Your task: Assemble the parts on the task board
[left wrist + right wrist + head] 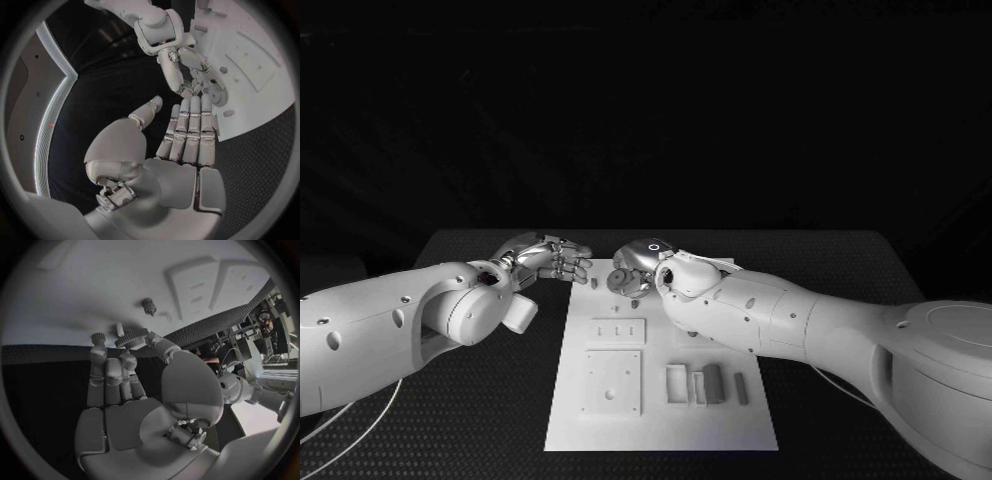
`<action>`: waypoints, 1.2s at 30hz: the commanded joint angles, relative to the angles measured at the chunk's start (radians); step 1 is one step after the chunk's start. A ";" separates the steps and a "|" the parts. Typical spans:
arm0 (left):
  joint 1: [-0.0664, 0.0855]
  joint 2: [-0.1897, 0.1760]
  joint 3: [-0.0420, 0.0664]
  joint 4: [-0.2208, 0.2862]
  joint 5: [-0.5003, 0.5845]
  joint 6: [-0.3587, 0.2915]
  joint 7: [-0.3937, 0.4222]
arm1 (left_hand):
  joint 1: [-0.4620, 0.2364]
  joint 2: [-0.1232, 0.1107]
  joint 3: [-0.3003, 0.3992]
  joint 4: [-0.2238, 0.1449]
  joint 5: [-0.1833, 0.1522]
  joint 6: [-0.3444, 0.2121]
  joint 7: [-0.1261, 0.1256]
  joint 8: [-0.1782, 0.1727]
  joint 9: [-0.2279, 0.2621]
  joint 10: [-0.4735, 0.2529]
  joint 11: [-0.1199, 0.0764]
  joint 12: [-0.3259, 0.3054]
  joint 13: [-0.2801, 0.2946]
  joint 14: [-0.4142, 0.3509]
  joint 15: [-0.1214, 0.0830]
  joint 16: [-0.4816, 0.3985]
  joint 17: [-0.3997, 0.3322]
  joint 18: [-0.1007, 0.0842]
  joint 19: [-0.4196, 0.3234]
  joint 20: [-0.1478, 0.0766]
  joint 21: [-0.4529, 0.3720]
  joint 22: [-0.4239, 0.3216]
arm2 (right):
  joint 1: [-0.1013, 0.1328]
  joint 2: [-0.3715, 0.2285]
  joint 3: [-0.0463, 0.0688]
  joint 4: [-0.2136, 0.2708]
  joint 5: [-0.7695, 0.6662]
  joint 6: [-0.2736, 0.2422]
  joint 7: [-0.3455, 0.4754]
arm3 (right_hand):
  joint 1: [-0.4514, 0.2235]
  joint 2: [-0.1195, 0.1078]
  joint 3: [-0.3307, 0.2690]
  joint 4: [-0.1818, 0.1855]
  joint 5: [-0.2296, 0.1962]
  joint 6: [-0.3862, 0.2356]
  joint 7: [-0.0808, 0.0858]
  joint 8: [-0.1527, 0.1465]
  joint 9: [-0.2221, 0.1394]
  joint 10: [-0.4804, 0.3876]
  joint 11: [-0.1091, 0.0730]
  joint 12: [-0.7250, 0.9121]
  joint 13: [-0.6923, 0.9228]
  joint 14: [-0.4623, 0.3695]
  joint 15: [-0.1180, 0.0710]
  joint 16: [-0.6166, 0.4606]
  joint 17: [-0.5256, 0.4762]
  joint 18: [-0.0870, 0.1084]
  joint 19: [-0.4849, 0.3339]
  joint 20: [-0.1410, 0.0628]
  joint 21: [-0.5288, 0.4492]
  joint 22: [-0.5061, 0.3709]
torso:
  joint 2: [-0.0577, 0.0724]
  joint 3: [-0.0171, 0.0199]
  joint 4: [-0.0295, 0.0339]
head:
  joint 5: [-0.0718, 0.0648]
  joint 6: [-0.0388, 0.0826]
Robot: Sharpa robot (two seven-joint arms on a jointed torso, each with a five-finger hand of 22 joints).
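The white task board (pixel 661 425) lies lengthwise on the black table. Over its far end my right hand (pixel 639 264) pinches a small grey toothed gear (pixel 131 338) between thumb and fingers, just above the board (pixel 94 285). A short peg (pixel 148 305) stands on the board a little left of the gear. The gear (pixel 219 94) and my right hand (pixel 181 65) also show in the left wrist view. My left hand (pixel 550 258) hovers at the board's far left edge, its fingers (pixel 190 130) straight and side by side, holding nothing, their tips close to the right hand.
Two raised plates (pixel 617 332) (pixel 613 383) sit in the board's middle left. Several upright grey parts (pixel 711 383) stand in a row at its near right. Black table surface (pixel 473 420) flanks the board on both sides.
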 commanded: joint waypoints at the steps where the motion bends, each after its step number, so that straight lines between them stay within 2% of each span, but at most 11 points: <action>1: 0.001 0.003 0.001 0.002 -0.002 0.010 0.009 | 0.001 -0.011 0.000 0.006 -0.001 -0.005 0.001 -0.001 -0.002 0.003 0.004 -0.006 0.000 0.001 0.003 -0.004 0.002 0.021 0.001 0.003 -0.004 0.002 | 0.000 0.008 0.000 -0.004 0.002 0.022 0.011 | 0.000 0.016 0.004 0.001 0.005 0.059 0.041 0.009 -0.001 -0.076 0.035 0.004 -0.001 -0.001 -0.002 0.005 0.001 0.044 0.001 -0.001 0.006 0.020 | 0.000 0.0003 0.0013 | -0.001 -0.001; 6: 0.001 0.004 0.001 0.002 -0.002 0.009 0.009 | 0.001 -0.011 0.000 0.006 -0.001 -0.006 0.002 -0.001 -0.002 0.003 0.004 -0.006 0.000 0.001 0.003 -0.004 0.002 0.021 0.001 0.003 -0.004 0.002 | -0.001 0.012 0.000 -0.014 0.000 0.052 0.011 | 0.001 0.042 0.002 -0.023 0.005 0.084 0.038 0.024 0.001 -0.076 0.031 0.007 -0.004 -0.001 -0.004 0.007 0.000 0.044 -0.001 -0.002 0.011 0.020 | -0.001 -0.0001 0.0010 | -0.001 -0.004; 11: 0.001 0.004 0.001 0.002 -0.002 0.008 0.008 | 0.001 -0.011 0.000 0.006 -0.001 -0.006 0.002 -0.001 -0.002 0.003 0.004 -0.006 0.000 0.002 0.003 -0.004 0.002 0.021 0.001 0.003 -0.004 0.002 | -0.001 0.013 0.000 -0.014 -0.006 0.067 0.013 | 0.001 0.088 0.002 -0.066 0.005 0.121 0.026 0.044 0.002 -0.075 0.020 0.009 -0.007 -0.003 -0.014 0.008 -0.001 0.044 -0.006 -0.001 0.015 0.020 | -0.001 0.0000 -0.0005 | 0.000 -0.004; 15: 0.001 0.005 0.001 0.003 -0.002 0.009 0.008 | 0.001 -0.011 0.000 0.006 -0.001 -0.006 0.002 -0.001 -0.002 0.003 0.004 -0.006 0.000 0.002 0.003 -0.004 0.002 0.021 0.001 0.003 -0.004 0.002 | -0.001 0.015 -0.001 -0.013 -0.014 0.089 0.010 | -0.002 0.110 0.004 -0.091 0.005 0.140 0.019 0.053 0.001 -0.075 0.014 0.009 -0.009 -0.003 -0.019 0.009 -0.002 0.044 -0.008 0.000 0.017 0.020 | -0.001 0.0000 -0.0005 | 0.000 -0.004; 21: 0.001 0.007 0.001 0.001 -0.002 0.008 0.008 | 0.001 -0.011 0.000 0.006 -0.001 -0.006 0.003 -0.001 -0.002 0.003 0.004 -0.006 0.000 0.002 0.003 -0.004 0.002 0.021 0.001 0.003 -0.004 0.002 | -0.001 0.016 -0.003 -0.018 -0.016 0.103 0.005 | -0.011 0.107 0.003 -0.100 0.005 0.143 0.017 0.054 -0.001 -0.075 0.013 0.009 -0.010 -0.004 -0.021 0.009 -0.002 0.044 -0.009 0.001 0.018 0.019 | -0.001 0.0002 -0.0002 | -0.001 -0.005; 30: 0.001 0.003 0.001 0.002 -0.002 0.009 0.007 | 0.001 -0.012 0.000 0.006 -0.001 -0.008 0.004 -0.002 -0.002 0.002 0.004 -0.007 0.000 0.002 0.003 -0.005 0.003 0.021 0.002 0.003 -0.005 0.002 | -0.001 0.001 -0.003 -0.011 -0.027 0.093 -0.001 | -0.011 0.106 0.007 -0.110 0.006 0.140 0.018 0.052 -0.003 -0.074 0.013 0.009 -0.010 -0.004 -0.022 0.009 -0.002 0.044 -0.008 0.001 0.019 0.018 | -0.001 0.0008 -0.0007 | -0.001 -0.005; 36: 0.001 0.001 0.001 0.003 -0.002 0.009 0.006 | 0.001 -0.013 0.000 0.005 -0.001 -0.009 0.005 -0.002 -0.003 0.002 0.005 -0.008 0.000 0.002 0.003 -0.005 0.003 0.021 0.002 0.003 -0.005 0.002 | -0.001 -0.013 -0.005 0.000 -0.038 0.069 -0.001 | -0.007 0.093 0.013 -0.131 0.006 0.134 0.020 0.048 -0.008 -0.074 0.015 0.009 -0.012 -0.004 -0.020 0.008 -0.004 0.044 -0.007 0.001 0.018 0.017 | -0.001 0.0012 -0.0009 | -0.001 -0.004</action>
